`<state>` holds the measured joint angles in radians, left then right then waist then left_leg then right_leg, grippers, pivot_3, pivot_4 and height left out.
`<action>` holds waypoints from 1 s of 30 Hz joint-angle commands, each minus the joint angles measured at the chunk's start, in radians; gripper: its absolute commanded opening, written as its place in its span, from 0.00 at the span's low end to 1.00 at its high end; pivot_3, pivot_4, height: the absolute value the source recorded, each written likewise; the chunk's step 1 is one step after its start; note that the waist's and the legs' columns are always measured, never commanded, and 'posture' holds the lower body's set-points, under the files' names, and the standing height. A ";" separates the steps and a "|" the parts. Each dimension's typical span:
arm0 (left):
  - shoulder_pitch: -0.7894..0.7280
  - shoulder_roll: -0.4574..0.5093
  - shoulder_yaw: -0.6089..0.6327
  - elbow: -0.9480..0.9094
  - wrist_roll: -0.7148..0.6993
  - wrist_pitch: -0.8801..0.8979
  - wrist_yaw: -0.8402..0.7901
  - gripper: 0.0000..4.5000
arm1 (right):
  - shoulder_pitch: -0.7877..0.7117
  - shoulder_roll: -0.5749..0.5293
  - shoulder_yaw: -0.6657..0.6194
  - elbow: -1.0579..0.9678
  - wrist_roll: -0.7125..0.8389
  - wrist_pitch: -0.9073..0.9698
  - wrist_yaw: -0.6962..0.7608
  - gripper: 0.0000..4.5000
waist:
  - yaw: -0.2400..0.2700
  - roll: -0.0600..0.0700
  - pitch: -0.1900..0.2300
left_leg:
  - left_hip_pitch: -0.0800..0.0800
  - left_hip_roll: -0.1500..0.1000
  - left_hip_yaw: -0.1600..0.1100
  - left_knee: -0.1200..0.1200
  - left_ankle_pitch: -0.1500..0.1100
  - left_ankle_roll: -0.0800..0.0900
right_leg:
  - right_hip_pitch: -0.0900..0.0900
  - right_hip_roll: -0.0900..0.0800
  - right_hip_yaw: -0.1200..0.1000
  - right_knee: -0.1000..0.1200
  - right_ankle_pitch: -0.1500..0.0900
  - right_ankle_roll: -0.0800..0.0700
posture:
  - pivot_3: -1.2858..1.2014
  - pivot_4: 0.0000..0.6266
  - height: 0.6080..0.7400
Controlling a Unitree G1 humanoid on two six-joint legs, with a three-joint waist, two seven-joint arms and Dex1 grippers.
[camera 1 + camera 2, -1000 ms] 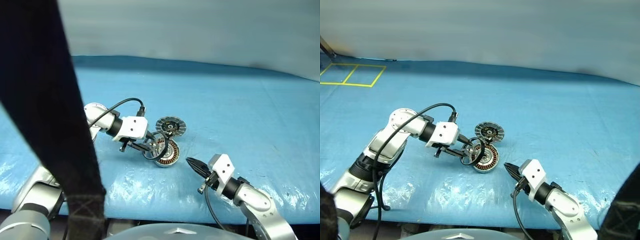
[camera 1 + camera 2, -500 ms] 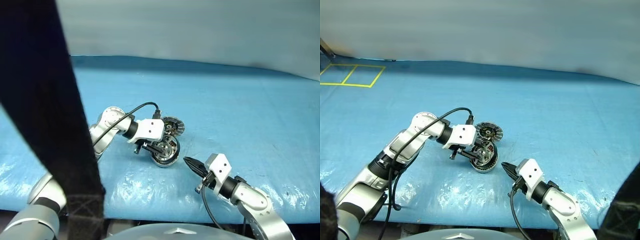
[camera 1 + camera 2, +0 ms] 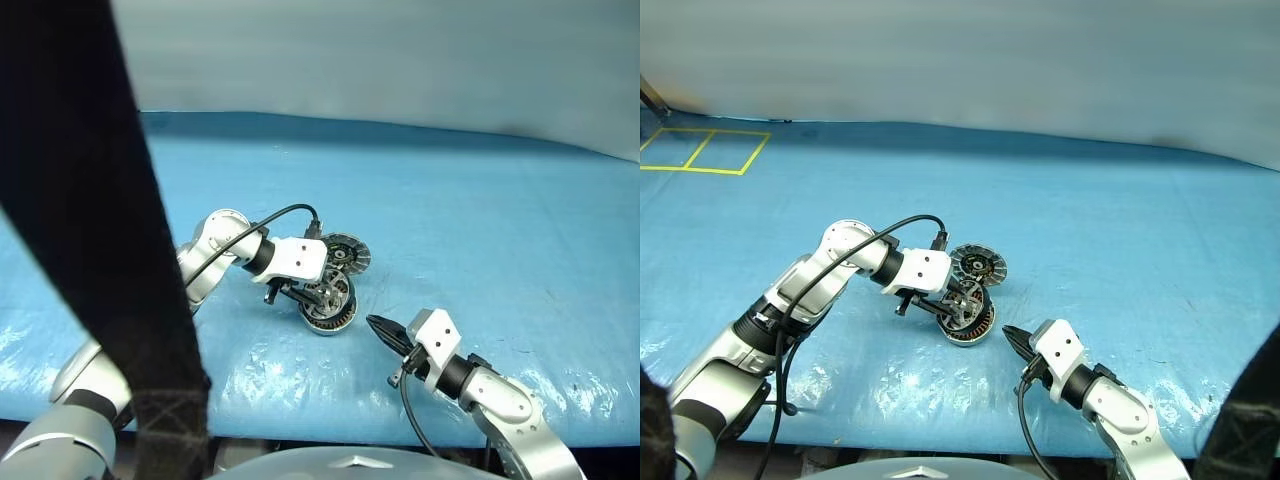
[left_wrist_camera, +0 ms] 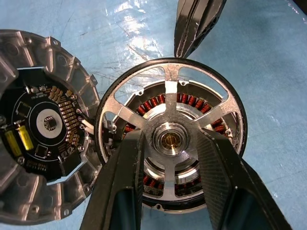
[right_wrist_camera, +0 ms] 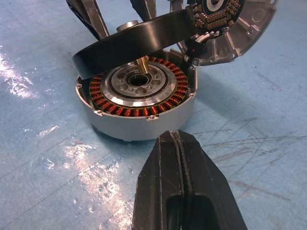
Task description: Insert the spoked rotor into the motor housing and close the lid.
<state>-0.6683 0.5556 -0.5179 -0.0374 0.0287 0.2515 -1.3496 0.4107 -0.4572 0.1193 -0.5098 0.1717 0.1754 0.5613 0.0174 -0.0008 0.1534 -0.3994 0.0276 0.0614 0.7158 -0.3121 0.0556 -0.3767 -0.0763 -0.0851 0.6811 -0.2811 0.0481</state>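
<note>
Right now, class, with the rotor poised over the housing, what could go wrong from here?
1. The spoked rotor, held by the left gripper, sits tilted above the motor housing; pushed down like that, its shaft may jam.
2. The lid leans against the housing's edge and could get knocked.
3. The shut right gripper waits close by, risking a bump.

Silver arms, white wrists, black cables, black fingers (image 4: 218,182).

Left gripper (image 4: 169,143) clamped, right gripper (image 5: 178,158) shut

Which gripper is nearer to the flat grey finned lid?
Left. The left gripper holds the black spoked rotor right beside the lid; the shut right gripper sits beyond the silvery motor housing.
</note>
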 commanded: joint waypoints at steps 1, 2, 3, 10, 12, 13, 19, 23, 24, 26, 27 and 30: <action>-0.017 0.008 0.003 -0.019 -0.007 0.016 -0.015 0.29 | 0.005 0.005 -0.008 -0.015 0.002 -0.023 -0.005 0.00 | 0.000 0.000 0.000 | 0.000 0.000 0.000 0.000 0.000 0.000 | 0.000 0.000 0.000 0.000 0.000 0.000 | 0.52 0.24 1.00; -0.021 0.006 0.005 -0.023 -0.008 0.021 -0.015 0.29 | 0.005 0.003 -0.007 -0.014 0.000 -0.023 -0.005 0.00 | -0.001 0.000 0.000 | 0.000 0.000 0.000 0.000 0.000 0.000 | 0.000 0.000 0.000 0.000 0.000 0.000 | 0.52 0.24 1.00; -0.024 0.006 0.006 -0.025 -0.008 0.025 -0.015 0.29 | 0.005 0.003 -0.007 -0.013 -0.001 -0.024 -0.004 0.00 | -0.001 0.000 0.000 | 0.000 0.000 0.000 0.000 0.000 0.000 | 0.000 0.000 0.000 0.000 0.000 0.000 | 0.52 0.24 1.00; -0.039 0.005 0.015 -0.048 -0.036 0.031 -0.041 0.29 | 0.000 -0.002 -0.004 -0.003 -0.012 -0.031 0.001 0.00 | 0.000 0.000 0.000 | 0.000 0.000 0.000 0.000 0.000 0.000 | 0.000 0.000 0.000 0.000 0.000 0.000 | 0.52 0.24 1.00; -0.044 0.004 0.017 -0.054 -0.037 0.028 -0.045 0.29 | -0.004 -0.004 -0.001 0.001 -0.016 -0.032 0.002 0.00 | 0.000 0.000 0.000 | 0.000 0.000 0.000 0.000 0.000 0.000 | 0.000 0.000 0.000 0.000 0.000 0.000 | 0.52 0.24 1.00; -0.046 0.001 0.022 -0.056 -0.041 0.031 -0.043 0.29 | -0.005 -0.004 0.000 0.004 -0.018 -0.032 0.002 0.00 | 0.001 0.000 0.000 | 0.000 0.000 0.000 0.000 0.000 0.000 | 0.000 0.000 0.000 0.000 0.000 0.000 | 0.52 0.24 1.00; -0.061 0.001 0.009 -0.033 -0.015 0.025 -0.025 0.29 | -0.011 0.000 0.008 0.015 -0.027 -0.041 0.002 0.00 | 0.002 0.000 0.000 | 0.000 0.000 0.000 0.000 0.000 0.000 | 0.000 0.000 0.000 0.000 0.000 0.000 | 0.52 0.24 1.00; -0.060 0.008 -0.003 -0.029 -0.002 0.021 -0.027 0.29 | -0.013 0.000 0.016 0.021 -0.034 -0.043 0.001 0.00 | 0.001 0.000 0.000 | 0.000 0.000 0.000 0.000 0.000 0.000 | 0.000 0.000 0.000 0.000 0.000 0.000 | 0.52 0.24 1.00; -0.059 0.011 -0.006 -0.032 0.001 0.018 -0.032 0.29 | -0.013 0.000 0.017 0.021 -0.035 -0.043 0.001 0.00 | 0.001 0.000 0.000 | 0.000 0.000 0.000 0.000 0.000 0.000 | 0.000 0.000 0.000 0.000 0.000 0.000 | 0.52 0.24 1.00; -0.059 0.014 -0.007 -0.033 0.005 0.014 -0.035 0.29 | -0.013 0.001 0.018 0.022 -0.039 -0.043 -0.002 0.00 | 0.002 0.000 0.000 | 0.000 0.000 0.000 0.000 0.000 0.000 | 0.000 0.000 0.000 0.000 0.000 0.000 | 0.52 0.24 1.00; -0.058 0.014 -0.009 -0.033 0.004 0.013 -0.039 0.29 | -0.012 0.001 0.019 0.022 -0.041 -0.045 -0.004 0.00 | 0.002 0.000 0.000 | 0.000 0.000 0.000 0.000 0.000 0.000 | 0.000 0.000 0.000 0.000 0.000 0.000 | 0.52 0.24 1.00; -0.058 0.012 -0.013 -0.030 0.006 0.015 -0.043 0.29 | -0.011 0.004 0.020 0.024 -0.045 -0.046 -0.006 0.00 | 0.002 0.000 0.000 | 0.000 0.000 0.000 0.000 0.000 0.000 | 0.000 0.000 0.000 0.000 0.000 0.000 | 0.52 0.24 1.00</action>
<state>-0.7108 0.5638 -0.5345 -0.0512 0.0370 0.2757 -1.3886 0.3982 -0.4586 0.1425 -0.4739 0.1244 0.1520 0.5598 0.0193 -0.0008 0.1534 -0.3996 0.0275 0.0615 0.7158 -0.3122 0.0556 -0.3769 -0.0763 -0.0849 0.6810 -0.2812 0.0481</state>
